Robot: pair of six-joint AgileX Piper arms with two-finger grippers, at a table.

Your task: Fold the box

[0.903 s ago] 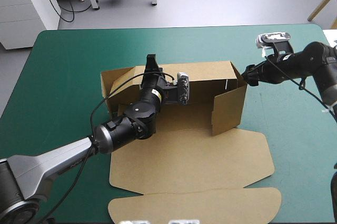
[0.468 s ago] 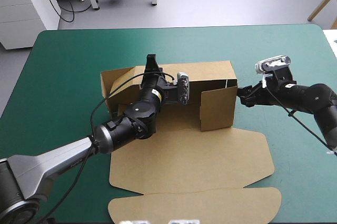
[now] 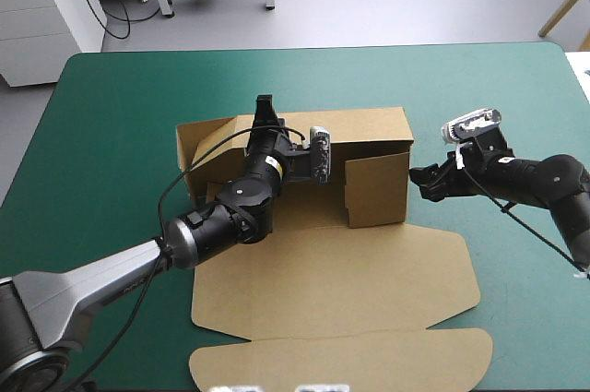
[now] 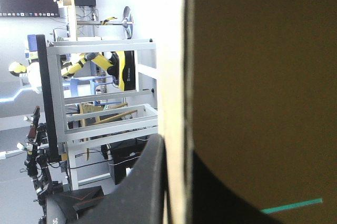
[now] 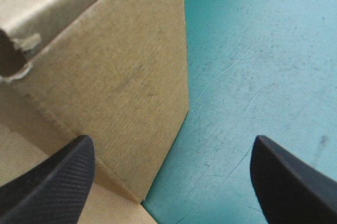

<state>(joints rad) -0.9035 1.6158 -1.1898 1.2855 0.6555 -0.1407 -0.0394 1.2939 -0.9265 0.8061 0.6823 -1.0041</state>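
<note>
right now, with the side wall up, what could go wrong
1. The right gripper is open beside the raised side wall, not gripping it. Unheld, that wall may flop outward.
2. The left gripper is shut on the back wall alone. A pull there could drag or crease the box.

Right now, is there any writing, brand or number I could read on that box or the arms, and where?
Box: no print on any face that shows, in any view.
Pale band on the left arm: perhaps a label, too small to read.
Table: no writing on its teal-green cover.
So nothing here can be read.
</note>
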